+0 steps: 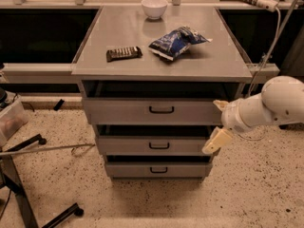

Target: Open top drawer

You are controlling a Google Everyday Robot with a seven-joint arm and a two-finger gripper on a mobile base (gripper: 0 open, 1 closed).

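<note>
The top drawer (pixel 118 112) sits just under the cabinet top (pixel 142 65), above two narrower drawers (pixel 123 145). Its grey front faces the camera and runs left to right. The small black handle (pixel 161 109) lies at the middle of that front, its long axis level along the drawer. The gripper (pixel 213 126) hangs at the right end of the drawer front, near the cabinet's right corner, so the handle lies to its left in the camera view, at about the height of the upper finger. The jaws are spread apart and hold nothing. The next move likely calls for a sideways shift toward the handle, then a pull outward.
</note>
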